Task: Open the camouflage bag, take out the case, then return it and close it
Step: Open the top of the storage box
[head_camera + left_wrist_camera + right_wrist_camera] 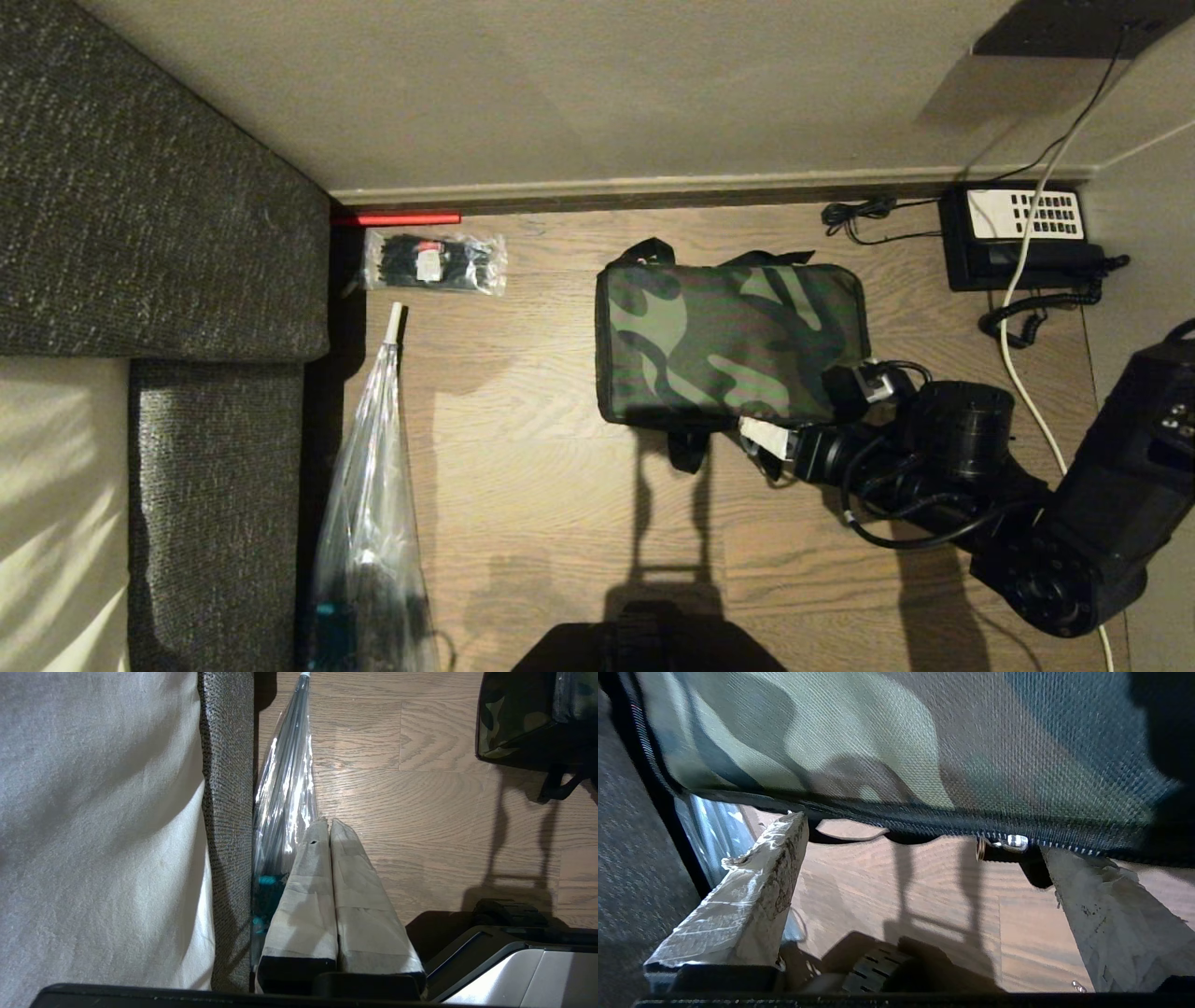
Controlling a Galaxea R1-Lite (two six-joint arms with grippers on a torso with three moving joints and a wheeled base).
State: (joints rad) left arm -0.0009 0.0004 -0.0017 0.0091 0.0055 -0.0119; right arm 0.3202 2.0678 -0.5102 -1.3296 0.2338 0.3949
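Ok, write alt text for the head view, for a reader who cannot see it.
A closed camouflage bag lies on a wooden floor, with the robot's right gripper open at its near right corner. A black telephone sits by the wall at the far right; a clear plastic umbrella and a packet of black cable ties lie left, beside a grey sofa.

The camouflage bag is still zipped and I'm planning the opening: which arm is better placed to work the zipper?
Right. Its tool is open at the camouflage bag's near right corner, with the zipper pull between its fingers. The left tool is shut, off beside the clear plastic umbrella.
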